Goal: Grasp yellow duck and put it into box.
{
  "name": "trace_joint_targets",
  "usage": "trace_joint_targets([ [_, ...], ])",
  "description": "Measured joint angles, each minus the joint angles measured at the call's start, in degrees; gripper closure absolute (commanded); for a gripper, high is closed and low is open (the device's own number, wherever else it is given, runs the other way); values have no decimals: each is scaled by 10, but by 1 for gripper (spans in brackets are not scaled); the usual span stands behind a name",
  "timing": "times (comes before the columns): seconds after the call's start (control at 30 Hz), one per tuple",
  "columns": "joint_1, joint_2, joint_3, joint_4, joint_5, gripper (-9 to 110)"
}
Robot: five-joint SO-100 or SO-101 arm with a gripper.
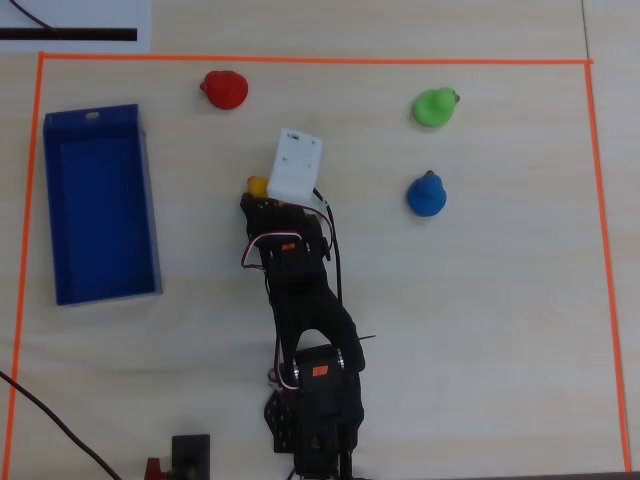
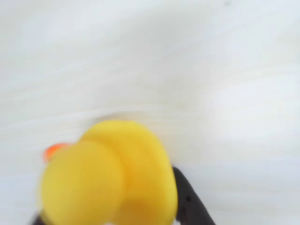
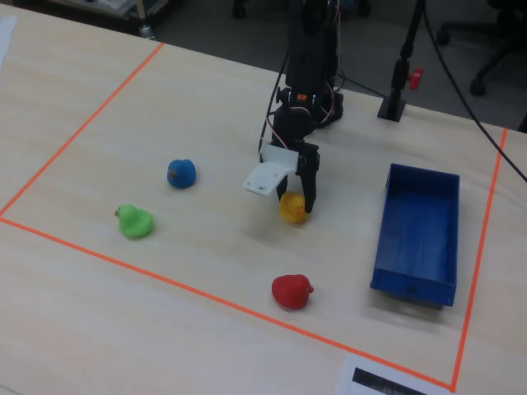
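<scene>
The yellow duck (image 3: 291, 206) sits between the jaws of my gripper (image 3: 296, 211) near the middle of the table. The gripper is shut on it, and it seems to hang slightly above the surface. In the wrist view the duck (image 2: 110, 178) is blurred and fills the lower left, with its orange beak at the left and a black finger (image 2: 188, 201) against its right side. In the overhead view only a bit of the duck (image 1: 256, 185) shows beside the white wrist mount (image 1: 296, 163). The dark blue box (image 1: 100, 210) lies open and empty at the left; in the fixed view the box (image 3: 416, 234) lies to the right.
A red duck (image 1: 224, 88) stands at the back, with a green duck (image 1: 434, 106) and a blue duck (image 1: 426, 195) to the right. Orange tape (image 1: 300, 60) frames the work area. The arm's base (image 1: 315, 410) is at the front edge.
</scene>
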Motion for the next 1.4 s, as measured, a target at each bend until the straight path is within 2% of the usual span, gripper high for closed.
trace_joint_targets([
  [0.13, 8, 18, 1, 1, 30, 102],
  [0.23, 25, 48, -12, 49, 62, 101],
  [0.37, -3, 135, -86, 190, 120, 101],
  [0.5, -112, 172, -227, 385, 211, 101],
  [0.6, -217, 110, -355, 519, 294, 101],
  [0.7, -307, 17, -476, 592, 359, 101],
  [0.8, -363, -83, -586, 598, 385, 101],
  [1.0, -375, -285, -775, 598, 388, 101],
  [1.1, -382, -374, -860, 598, 384, 82],
  [1.2, -390, -444, -922, 603, 363, 72],
  [1.27, -394, -461, -928, 614, 345, 57],
  [1.4, -395, -449, -927, 639, 309, 54],
])
